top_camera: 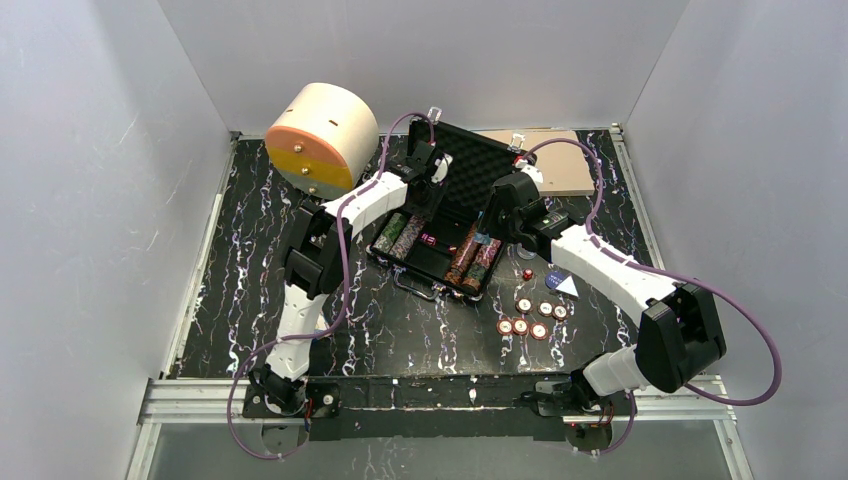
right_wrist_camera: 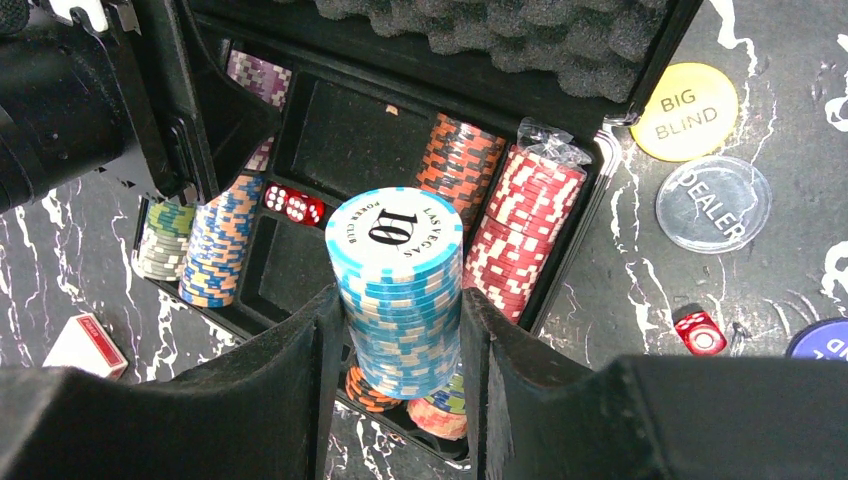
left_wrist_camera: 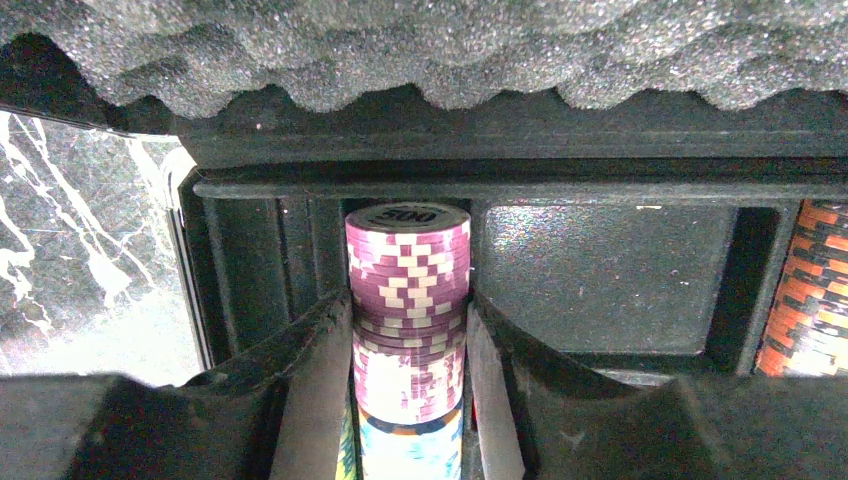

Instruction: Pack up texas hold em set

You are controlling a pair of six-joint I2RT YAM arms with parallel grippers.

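The black plastic briefcase [top_camera: 440,262] lies open at the centre of the black, white-veined table [top_camera: 400,330], its lid raised at 12 o'clock and lined with grey egg-crate foam [left_wrist_camera: 450,50]. The left gripper [left_wrist_camera: 408,315] reaches into the case's 10 o'clock side, its fingers [left_wrist_camera: 320,390] closed partway and pressed flat against both sides of a stack of purple-and-white striped chips [left_wrist_camera: 408,270], whose end face, marked 500, points toward the foam. The right gripper [right_wrist_camera: 400,310], at the case's 3 o'clock side, likewise clamps a stack of pale-blue-and-white chips [right_wrist_camera: 398,270] printed 10, held above other chips in the tray. Inside the tray sit red-and-white chips [right_wrist_camera: 525,230], orange-and-black chips [right_wrist_camera: 460,160] and translucent red dice [right_wrist_camera: 293,203]. At 2 o'clock of the held blue stack, outside the case, lie a yellow round BIG BLIND button [right_wrist_camera: 690,112] and a clear DEALER disc [right_wrist_camera: 713,203]; a loose red die [right_wrist_camera: 698,332] is at 4 o'clock and a red card box [right_wrist_camera: 85,345] at 8 o'clock. From above, loose red-rimmed chips [top_camera: 530,315] lie at the case's 4 o'clock, a cream cylinder [top_camera: 320,135] at 10 o'clock and a flat tan board [top_camera: 545,160] at 1 o'clock.
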